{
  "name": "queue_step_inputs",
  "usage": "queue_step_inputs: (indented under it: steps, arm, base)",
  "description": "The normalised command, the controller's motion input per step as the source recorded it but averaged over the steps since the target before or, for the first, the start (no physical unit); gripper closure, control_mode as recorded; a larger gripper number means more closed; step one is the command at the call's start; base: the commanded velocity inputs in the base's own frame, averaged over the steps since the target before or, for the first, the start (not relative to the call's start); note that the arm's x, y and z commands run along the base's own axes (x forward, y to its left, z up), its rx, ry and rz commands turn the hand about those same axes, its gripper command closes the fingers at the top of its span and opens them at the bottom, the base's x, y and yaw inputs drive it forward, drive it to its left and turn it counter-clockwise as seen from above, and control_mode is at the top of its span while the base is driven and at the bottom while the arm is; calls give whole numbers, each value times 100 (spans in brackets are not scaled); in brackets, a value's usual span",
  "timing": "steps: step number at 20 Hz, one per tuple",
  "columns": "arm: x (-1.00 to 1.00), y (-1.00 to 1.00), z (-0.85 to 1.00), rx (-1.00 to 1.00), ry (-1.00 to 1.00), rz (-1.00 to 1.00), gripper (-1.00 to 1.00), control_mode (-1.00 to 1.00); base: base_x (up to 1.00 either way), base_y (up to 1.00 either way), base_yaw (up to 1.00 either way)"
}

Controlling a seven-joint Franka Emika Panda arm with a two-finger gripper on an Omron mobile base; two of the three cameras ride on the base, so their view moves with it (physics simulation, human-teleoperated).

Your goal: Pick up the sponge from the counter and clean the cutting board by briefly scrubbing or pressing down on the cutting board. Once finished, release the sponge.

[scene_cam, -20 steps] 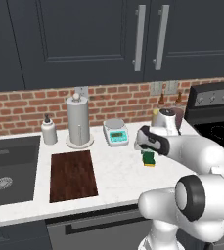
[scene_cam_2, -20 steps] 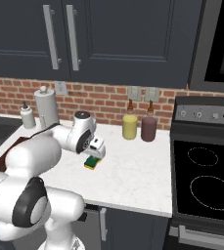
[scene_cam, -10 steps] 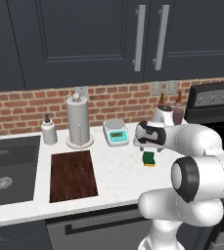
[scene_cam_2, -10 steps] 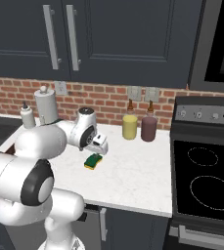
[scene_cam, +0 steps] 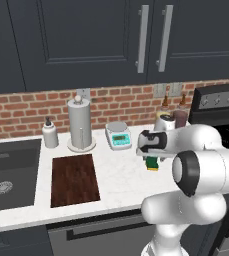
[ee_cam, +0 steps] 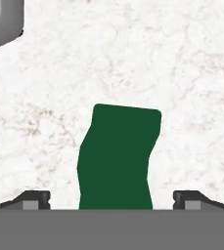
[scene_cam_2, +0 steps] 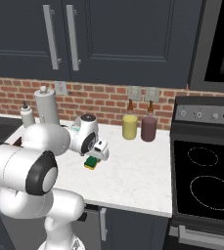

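Observation:
The sponge (scene_cam: 152, 164) (scene_cam_2: 91, 163) lies on the white counter (scene_cam: 121, 172), right of the scale. In the hand view its dark green top (ee_cam: 118, 156) sits between the two fingertips (ee_cam: 35, 199), with marbled counter (ee_cam: 182, 73) all around. My gripper (scene_cam: 151, 158) (scene_cam_2: 99, 154) (ee_cam: 112, 200) points down just over the sponge and is open, with a wide gap on each side of the block. The dark brown cutting board (scene_cam: 75, 179) lies flat to the left, near the sink, well apart from the sponge.
A paper towel holder (scene_cam: 81, 125), a soap bottle (scene_cam: 49, 134) and a white-and-teal scale (scene_cam: 118, 135) stand along the brick wall. The dark sink (scene_cam: 6, 170) is at the far left. Two bottles (scene_cam_2: 129, 126) (scene_cam_2: 148, 128) and the stove (scene_cam_2: 206, 180) lie right of the sponge.
The arm's elbow has risen and the hand has come down closer over the sponge. The sponge and the board have not moved.

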Motion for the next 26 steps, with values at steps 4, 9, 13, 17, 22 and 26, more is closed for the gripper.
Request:
queue_step_inputs:
  steps: [4,9,13,17,22,26]
  arm:
    - [1,0,-29,0,1,0,-100,-100]
    - [7,0,-22,0,0,0,-100,-100]
    - [11,0,-23,-1,0,0,-100,-100]
    - [12,0,-22,-4,0,0,-100,-100]
    - [3,0,-22,-5,0,0,-100,-100]
    - [0,0,-27,-7,0,0,100,-100]
  base:
    - [0,0,0]
    - [0,0,0]
    - [0,0,0]
    - [0,0,0]
    - [0,0,0]
    - [0,0,0]
